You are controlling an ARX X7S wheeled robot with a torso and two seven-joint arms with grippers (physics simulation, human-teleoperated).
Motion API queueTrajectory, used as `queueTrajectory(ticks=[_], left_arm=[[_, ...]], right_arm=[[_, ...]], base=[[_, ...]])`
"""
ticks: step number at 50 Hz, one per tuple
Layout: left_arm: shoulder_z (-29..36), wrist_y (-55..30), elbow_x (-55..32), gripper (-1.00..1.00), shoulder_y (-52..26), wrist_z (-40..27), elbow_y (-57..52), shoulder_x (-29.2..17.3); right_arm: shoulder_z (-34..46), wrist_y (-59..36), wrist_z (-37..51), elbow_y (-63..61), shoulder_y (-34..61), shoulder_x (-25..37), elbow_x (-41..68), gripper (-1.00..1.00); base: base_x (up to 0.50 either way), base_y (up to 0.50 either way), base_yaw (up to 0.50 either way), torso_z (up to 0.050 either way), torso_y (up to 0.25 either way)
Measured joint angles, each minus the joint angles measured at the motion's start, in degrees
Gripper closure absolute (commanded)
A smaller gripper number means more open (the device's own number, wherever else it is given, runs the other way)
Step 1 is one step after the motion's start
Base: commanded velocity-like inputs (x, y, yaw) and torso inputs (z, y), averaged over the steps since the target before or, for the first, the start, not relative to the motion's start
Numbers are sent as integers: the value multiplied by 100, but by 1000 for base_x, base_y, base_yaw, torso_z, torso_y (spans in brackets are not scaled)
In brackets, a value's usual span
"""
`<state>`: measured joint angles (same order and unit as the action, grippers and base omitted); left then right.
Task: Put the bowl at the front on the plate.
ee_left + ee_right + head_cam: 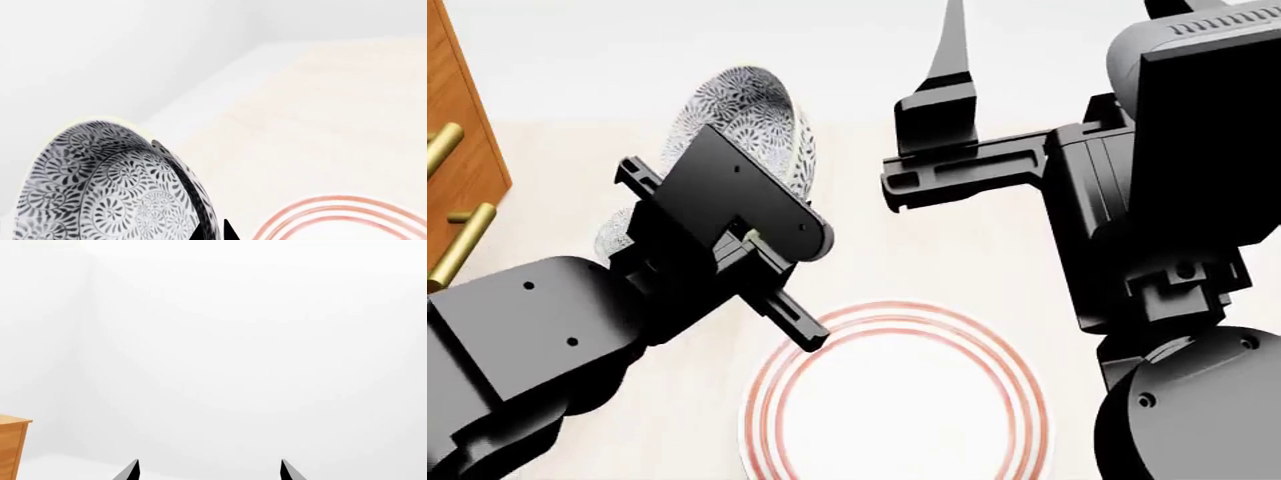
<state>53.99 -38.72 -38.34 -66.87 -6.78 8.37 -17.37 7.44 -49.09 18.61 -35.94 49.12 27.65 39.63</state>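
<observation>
Head view alone shows left gripper [777, 215] clamping tilted bowl [747, 115] beside plate [894, 400], right gripper [208, 471] fingertips apart.

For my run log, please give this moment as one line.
left gripper: shut on patterned bowl, lifted, tilted | red-ringed plate: bare on table, bowl not yet above it | right gripper: open, holds nothing

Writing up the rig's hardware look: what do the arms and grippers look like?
Both arms are matte dark grey to black, with rounded joint housings and small recessed screws. The left gripper is a flat, round-cornered plate on a slotted rail. The right gripper has a long, tapering black finger. No cables or markings visible.
</observation>
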Motion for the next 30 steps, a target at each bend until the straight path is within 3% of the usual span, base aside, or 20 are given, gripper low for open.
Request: queueTrajectory(ticks=[30], left_arm=[[541,765,640,100,-164,648,1589,552]], right_arm=[[76,109,-55,-17,74,-13,43,-100]], base=[[0,0,0,0,1]])
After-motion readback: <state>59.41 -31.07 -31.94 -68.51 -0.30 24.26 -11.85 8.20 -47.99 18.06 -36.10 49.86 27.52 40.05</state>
